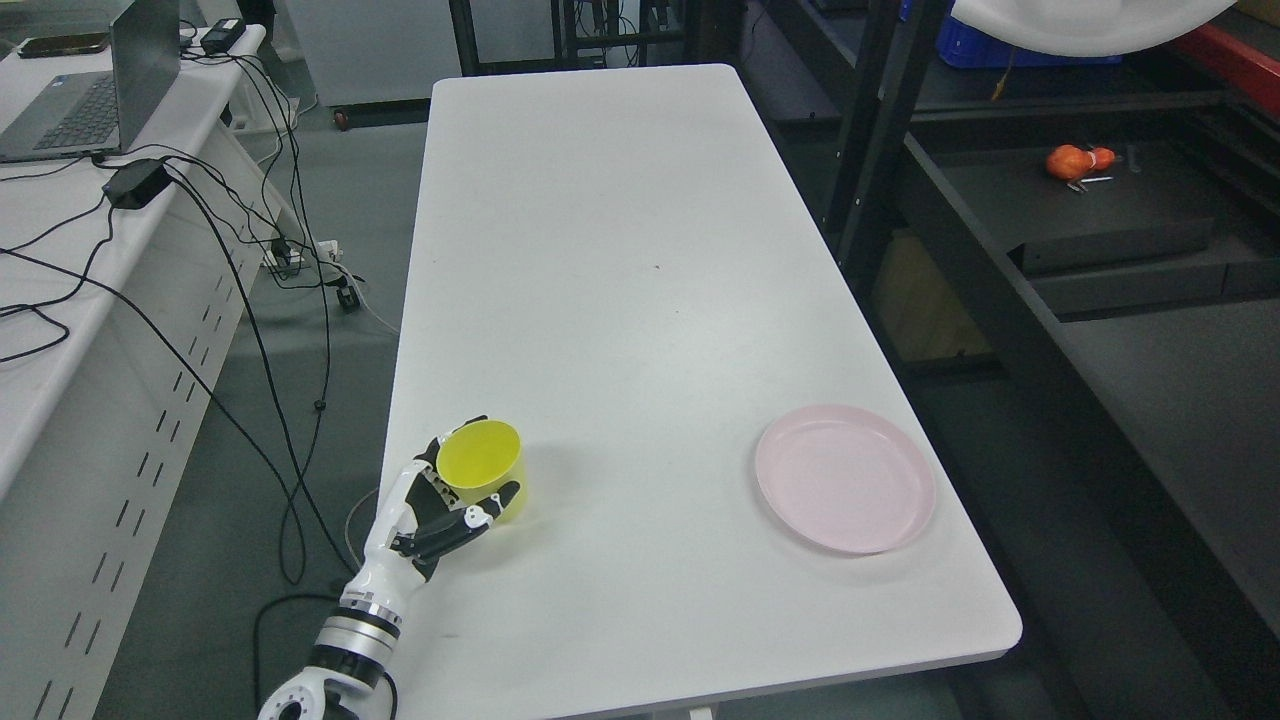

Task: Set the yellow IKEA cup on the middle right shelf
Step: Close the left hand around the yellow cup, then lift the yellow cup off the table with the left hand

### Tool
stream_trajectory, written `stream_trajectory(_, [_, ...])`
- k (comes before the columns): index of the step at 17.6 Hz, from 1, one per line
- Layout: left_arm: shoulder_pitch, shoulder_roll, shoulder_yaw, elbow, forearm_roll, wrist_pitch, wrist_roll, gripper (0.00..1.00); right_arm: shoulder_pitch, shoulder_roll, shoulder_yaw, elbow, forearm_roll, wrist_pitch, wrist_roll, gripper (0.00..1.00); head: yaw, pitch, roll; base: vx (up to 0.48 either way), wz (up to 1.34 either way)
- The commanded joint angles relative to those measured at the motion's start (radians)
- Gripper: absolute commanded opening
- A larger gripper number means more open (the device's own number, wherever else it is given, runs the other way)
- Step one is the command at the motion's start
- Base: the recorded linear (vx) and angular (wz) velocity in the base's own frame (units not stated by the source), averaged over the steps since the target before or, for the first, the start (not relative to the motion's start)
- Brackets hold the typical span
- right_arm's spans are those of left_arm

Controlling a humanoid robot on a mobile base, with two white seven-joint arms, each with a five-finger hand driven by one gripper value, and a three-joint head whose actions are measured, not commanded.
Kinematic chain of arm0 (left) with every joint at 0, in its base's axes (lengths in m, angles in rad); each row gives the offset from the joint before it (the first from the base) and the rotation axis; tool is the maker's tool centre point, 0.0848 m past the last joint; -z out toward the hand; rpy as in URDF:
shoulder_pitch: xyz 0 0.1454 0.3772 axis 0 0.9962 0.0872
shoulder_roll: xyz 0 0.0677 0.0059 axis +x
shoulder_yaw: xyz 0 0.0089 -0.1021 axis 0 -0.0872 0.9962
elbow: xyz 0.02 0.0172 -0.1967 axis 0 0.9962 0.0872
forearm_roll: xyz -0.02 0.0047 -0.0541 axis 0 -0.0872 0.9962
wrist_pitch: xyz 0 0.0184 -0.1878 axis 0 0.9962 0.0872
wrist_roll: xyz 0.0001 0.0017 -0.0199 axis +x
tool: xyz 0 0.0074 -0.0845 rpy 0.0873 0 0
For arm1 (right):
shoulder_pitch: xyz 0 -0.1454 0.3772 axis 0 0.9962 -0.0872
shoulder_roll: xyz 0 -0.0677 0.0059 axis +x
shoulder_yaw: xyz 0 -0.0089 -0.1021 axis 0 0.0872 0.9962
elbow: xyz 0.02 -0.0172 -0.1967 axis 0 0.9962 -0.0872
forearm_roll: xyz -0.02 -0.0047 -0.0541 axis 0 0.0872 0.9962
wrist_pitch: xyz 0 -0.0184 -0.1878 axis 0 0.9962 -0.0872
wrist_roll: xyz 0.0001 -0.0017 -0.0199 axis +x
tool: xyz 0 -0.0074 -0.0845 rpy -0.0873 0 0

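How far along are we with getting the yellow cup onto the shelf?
Early. Done: the left hand has reached the yellow cup, its fingers around it. In hand: the grasp; the cup looks still down on the white table. Left: lift, carry past the pink plate, set it on the dark shelf to the right.
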Motion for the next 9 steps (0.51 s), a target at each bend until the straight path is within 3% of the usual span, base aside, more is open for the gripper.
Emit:
stream_trajectory(1, [0.002,0.017,0.046,-0.127,0.053,-0.039,0.000,0.00,0.014,-0.017,0.017,0.000,-0.025,0.001,0.000,0.99,0.0000,0.000,0.000,0.000,0.00])
stream_trajectory(9, [0.000,0.017,0.051,-0.274,0.054,-0.041,-0.001,0.00,0.014,-0.017,0.017,0.000,-0.025,0.001,0.000,0.99,0.0000,0.000,0.000,-0.002,0.00])
